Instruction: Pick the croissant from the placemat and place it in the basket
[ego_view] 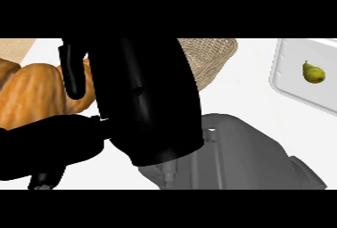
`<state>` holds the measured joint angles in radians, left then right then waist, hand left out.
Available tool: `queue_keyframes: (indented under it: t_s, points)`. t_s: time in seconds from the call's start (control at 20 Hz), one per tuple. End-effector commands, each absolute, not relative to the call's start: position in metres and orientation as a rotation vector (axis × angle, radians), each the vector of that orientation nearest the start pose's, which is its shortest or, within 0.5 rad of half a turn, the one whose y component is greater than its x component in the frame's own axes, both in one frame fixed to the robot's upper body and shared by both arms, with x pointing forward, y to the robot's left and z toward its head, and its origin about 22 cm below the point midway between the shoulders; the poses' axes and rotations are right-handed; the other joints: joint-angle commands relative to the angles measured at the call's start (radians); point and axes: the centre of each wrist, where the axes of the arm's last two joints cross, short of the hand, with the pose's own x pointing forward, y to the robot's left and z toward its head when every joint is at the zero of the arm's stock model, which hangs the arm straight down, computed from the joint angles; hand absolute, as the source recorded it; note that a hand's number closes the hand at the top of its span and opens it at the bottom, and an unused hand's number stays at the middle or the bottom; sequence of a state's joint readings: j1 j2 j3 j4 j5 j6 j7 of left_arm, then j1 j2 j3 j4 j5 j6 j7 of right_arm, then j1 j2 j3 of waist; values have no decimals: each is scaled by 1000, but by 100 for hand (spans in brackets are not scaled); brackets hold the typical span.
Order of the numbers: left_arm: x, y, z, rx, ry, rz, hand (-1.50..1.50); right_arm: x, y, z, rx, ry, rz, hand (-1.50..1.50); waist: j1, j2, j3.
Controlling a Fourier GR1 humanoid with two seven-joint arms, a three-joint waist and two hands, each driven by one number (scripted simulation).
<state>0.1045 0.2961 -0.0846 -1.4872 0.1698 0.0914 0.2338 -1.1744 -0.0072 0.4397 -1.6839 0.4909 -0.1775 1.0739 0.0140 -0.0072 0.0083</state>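
Head view: right hand [146, 104] curled round croissant [33, 94], near basket [209, 58].

Black right robot hand [145, 102] curled round croissant [33, 93], basket [207, 58] partly hidden behind

No text, label, brand, number or sign can be read anywhere in the head view; the right hand [145, 102], the croissant [33, 93] and the woven basket [207, 58] show plain surfaces. The white tray [293, 53], the pear [314, 72] on it and the bench [244, 98] bear no mark either.
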Motion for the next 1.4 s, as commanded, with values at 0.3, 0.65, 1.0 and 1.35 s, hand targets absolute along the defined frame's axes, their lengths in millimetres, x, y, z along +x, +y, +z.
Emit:
queue_keyframes:
  t_s: [0.3,0.65,1.0,1.35]
  points:
    - [195,297,-55,150,-1023,-48,0,323,-1,289,-478,-1777,648,150,4,16,-10]
    - [216,293,-44,156,-1013,-43,0,359,-3,258,-424,-1747,608,150,1,16,-9]
    - [215,299,-31,164,-1043,-62,0,383,-12,229,-303,-1681,453,150,16,14,-9]
    - [190,296,-47,147,-1042,-31,0,404,-33,189,-275,-1691,470,150,12,12,-8]
